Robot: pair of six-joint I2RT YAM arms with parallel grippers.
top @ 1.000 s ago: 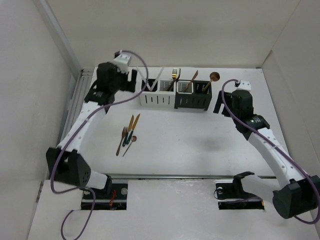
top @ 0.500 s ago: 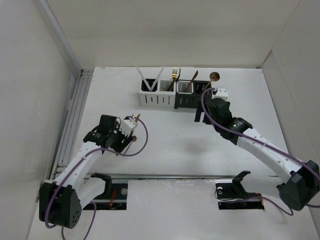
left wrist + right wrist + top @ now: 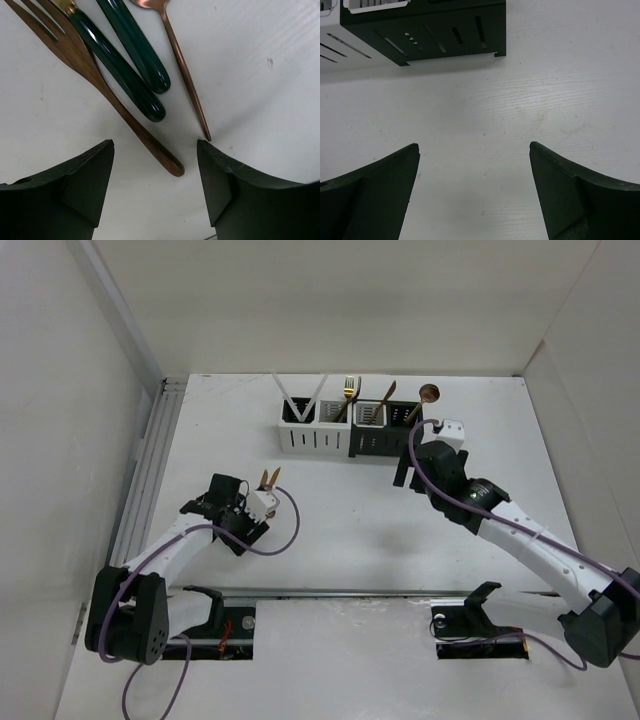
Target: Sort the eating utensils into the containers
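Now, in containers (image 3: 310,440): sticks (image 3: 283,392), fork (image 3: 349,389), copper spoon (image 3: 428,393); left pincer (image 3: 155,150), right pincer (image 3: 474,150) apart.

I record the table (image 3: 530,100) as white and matt, with a fine streaked grain. The black caddy (image 3: 445,25) and the white caddy (image 3: 340,47) read as smooth moulded plastic with a low sheen. The dark green handles (image 3: 125,82) are glossy and carry sharp highlights. The copper spoon (image 3: 185,85) has a satin metal stem. The brown fork (image 3: 95,75) is dull and faintly streaked; whether it is metal or wood I cannot tell. The left gripper (image 3: 155,145) has dark, matt plastic jaws.
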